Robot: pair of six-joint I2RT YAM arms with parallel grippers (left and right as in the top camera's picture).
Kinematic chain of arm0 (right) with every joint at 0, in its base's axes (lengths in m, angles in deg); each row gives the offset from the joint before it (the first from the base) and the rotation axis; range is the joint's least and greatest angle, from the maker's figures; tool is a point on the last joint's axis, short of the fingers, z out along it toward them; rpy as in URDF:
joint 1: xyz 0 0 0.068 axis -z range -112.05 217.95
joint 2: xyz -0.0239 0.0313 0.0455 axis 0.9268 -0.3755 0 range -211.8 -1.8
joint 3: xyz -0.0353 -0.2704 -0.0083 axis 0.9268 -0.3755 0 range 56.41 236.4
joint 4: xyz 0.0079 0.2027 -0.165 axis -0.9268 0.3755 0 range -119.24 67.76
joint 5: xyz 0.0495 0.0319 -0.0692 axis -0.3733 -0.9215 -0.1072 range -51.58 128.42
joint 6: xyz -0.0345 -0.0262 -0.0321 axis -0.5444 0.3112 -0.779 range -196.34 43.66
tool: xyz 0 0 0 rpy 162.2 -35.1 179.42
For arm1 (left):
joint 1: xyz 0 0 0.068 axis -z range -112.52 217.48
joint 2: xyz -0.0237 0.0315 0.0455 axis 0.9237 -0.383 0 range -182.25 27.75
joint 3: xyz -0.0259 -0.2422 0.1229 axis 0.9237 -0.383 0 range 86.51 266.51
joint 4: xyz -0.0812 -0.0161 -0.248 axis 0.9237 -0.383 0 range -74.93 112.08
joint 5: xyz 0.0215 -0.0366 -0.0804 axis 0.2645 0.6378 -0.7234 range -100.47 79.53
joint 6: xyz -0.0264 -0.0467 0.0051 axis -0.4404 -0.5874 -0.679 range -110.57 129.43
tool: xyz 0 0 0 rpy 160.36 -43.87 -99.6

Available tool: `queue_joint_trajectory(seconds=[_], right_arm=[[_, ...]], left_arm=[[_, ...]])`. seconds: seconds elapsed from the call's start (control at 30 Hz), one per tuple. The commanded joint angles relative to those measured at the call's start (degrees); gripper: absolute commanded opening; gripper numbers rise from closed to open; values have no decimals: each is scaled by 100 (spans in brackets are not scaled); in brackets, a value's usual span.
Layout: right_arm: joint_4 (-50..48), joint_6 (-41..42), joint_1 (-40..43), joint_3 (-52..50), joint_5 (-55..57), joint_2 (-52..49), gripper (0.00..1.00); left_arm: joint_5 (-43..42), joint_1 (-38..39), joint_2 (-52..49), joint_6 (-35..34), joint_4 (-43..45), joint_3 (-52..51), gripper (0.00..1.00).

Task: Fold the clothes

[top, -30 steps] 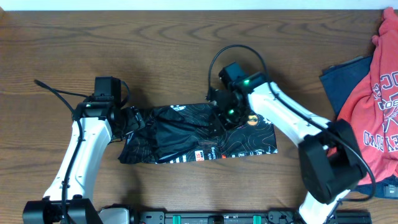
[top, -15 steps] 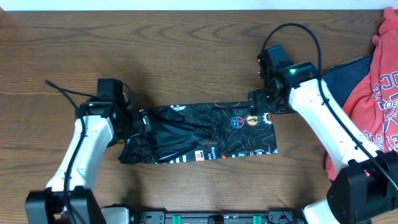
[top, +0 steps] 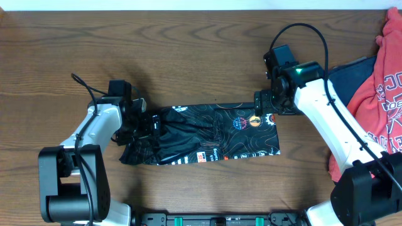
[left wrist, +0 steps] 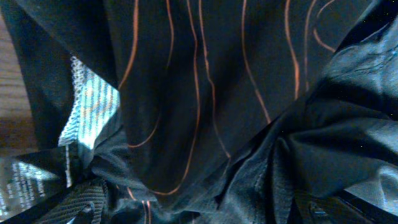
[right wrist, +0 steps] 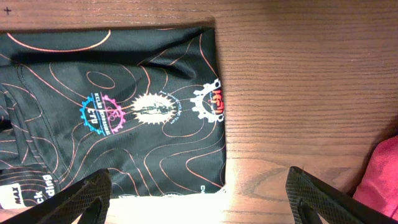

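Observation:
The black jersey [top: 213,135] with orange contour lines lies folded into a long strip across the table's middle, bunched at its left end. My left gripper [top: 147,125] is pushed into that bunched end. In the left wrist view its fingers [left wrist: 202,211] are spread, with black fabric [left wrist: 217,93] filling the gap. My right gripper [top: 267,103] hovers open and empty over the jersey's right end. The right wrist view shows the logos [right wrist: 124,124] and the jersey's right edge between the open fingers [right wrist: 199,199].
A red garment with white lettering [top: 383,81] lies over a dark blue one [top: 345,81] at the table's right edge, close to my right arm. Its red edge shows in the right wrist view [right wrist: 382,174]. Bare wood table [top: 188,50] lies behind the jersey.
My right gripper moved from the jersey's middle to its right end and opened wider. My left arm swung its elbow in and pushed the gripper further right into the bunched end.

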Motion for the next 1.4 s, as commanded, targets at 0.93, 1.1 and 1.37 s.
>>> queue_joint_trajectory(seconds=[0.93,1.1,1.37], right_arm=[[26,98,39,28,103,-2,88],[28,98,39,28,103,-2,88],[31,98,39,28,103,-2,88]], left_arm=[[710,-20,-719,157,50,337,98],[-68,-17,-713,157,-50,337,85],[-160,-31,-704,157,-201,345,54]])
